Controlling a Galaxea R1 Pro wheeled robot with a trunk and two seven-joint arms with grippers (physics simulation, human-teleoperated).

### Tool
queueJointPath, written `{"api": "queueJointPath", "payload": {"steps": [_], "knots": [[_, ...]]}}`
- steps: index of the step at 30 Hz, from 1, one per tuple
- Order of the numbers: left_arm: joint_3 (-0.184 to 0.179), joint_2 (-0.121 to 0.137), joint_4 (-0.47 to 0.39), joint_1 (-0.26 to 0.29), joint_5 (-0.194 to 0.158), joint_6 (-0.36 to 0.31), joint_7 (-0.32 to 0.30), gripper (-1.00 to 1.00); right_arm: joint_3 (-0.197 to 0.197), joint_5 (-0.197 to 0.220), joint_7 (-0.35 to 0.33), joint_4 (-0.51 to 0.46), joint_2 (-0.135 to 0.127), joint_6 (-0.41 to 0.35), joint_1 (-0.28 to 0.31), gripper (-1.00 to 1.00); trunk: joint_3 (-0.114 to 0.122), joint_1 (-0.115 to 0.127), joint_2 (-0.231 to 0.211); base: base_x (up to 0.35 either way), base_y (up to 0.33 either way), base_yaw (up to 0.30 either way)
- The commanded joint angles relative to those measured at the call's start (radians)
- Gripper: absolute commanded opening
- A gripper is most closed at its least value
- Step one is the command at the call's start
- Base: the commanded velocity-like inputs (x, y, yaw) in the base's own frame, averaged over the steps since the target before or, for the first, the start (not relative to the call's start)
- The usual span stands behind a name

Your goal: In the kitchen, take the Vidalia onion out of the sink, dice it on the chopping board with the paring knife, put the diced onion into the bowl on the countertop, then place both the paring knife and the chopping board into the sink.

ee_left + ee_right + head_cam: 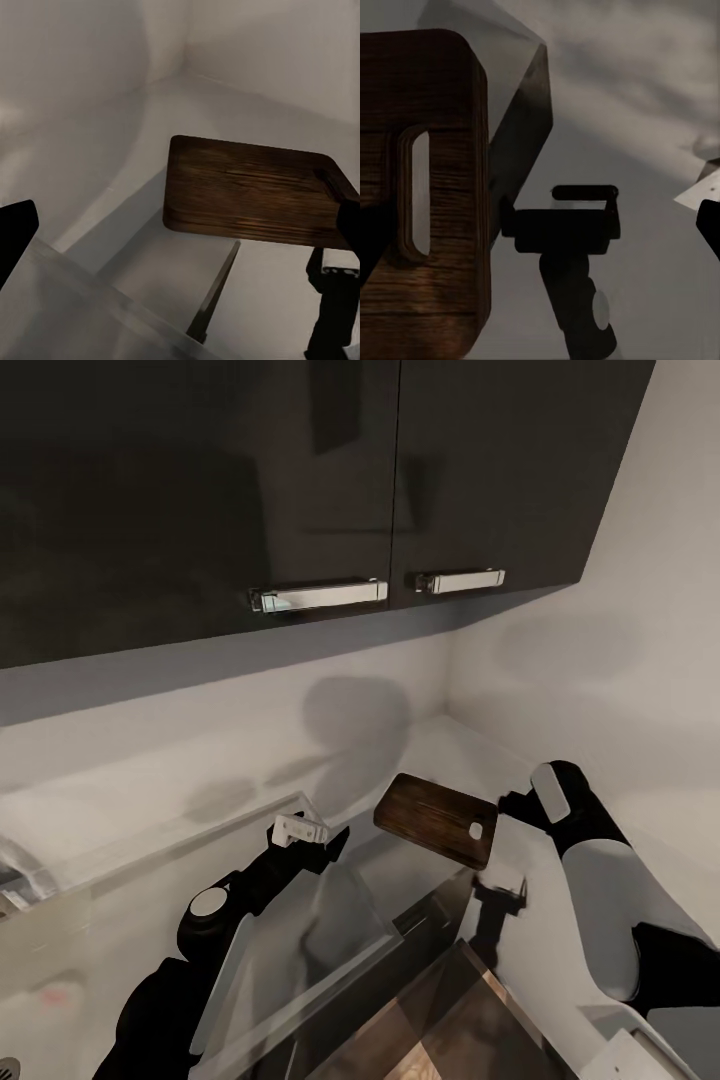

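Observation:
The dark brown chopping board [430, 815] [247, 195] [442, 150] hangs tilted just above the grey countertop [180, 800] near the corner of the walls, and casts a dark patch beneath it. What bears it is hidden. My right gripper [505, 805] [544, 232] is at the board's slot-handle end, its fingers spread wide and one finger [371, 247] overlapping the wood. My left gripper [305, 832] [187, 221] stands open a little short of the board's other end, holding nothing. The onion, paring knife and bowl are out of view.
Dark charcoal wall cabinets [300, 480] with chrome handles [318, 595] hang overhead. The right wall [650, 610] closes the corner. A dark gripper-shaped reflection [497, 890] lies on the glossy counter beyond the slot end. Bright metal [12, 890] shows at the far left, wood floor [450, 1020] below.

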State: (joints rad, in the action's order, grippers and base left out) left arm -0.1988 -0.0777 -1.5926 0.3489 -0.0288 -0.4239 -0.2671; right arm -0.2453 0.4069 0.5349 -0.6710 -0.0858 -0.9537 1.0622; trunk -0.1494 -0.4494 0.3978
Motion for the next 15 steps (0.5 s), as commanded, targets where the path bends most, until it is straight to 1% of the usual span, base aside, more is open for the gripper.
{"api": "queueJointPath", "payload": {"steps": [1, 5, 11, 15], "knots": [[0.001, 0.000, -0.001, 0.001, -0.003, -0.007, -0.003, 1.00, 0.000, 0.010, 0.009, 0.000, 0.002, -0.002, 0.001, 1.00, -0.002, -0.001, 0.002, 0.000, 0.000, 0.000], [0.001, 0.000, -0.001, 0.001, -0.003, -0.007, -0.003, 1.00, 0.001, 0.010, 0.010, 0.002, 0.005, -0.002, 0.001, 1.00, -0.002, -0.001, 0.002, 0.000, 0.000, 0.000], [0.001, 0.000, -0.001, 0.001, -0.003, -0.007, -0.003, 1.00, 0.002, 0.010, 0.010, 0.004, 0.018, -0.002, 0.001, 1.00, -0.002, -0.001, 0.002, 0.000, 0.000, 0.000], [0.001, 0.000, -0.001, 0.001, -0.003, -0.007, -0.003, 1.00, 0.002, 0.010, 0.011, 0.004, 0.020, -0.002, 0.001, 1.00, -0.002, -0.001, 0.002, 0.000, 0.000, 0.000]]}}
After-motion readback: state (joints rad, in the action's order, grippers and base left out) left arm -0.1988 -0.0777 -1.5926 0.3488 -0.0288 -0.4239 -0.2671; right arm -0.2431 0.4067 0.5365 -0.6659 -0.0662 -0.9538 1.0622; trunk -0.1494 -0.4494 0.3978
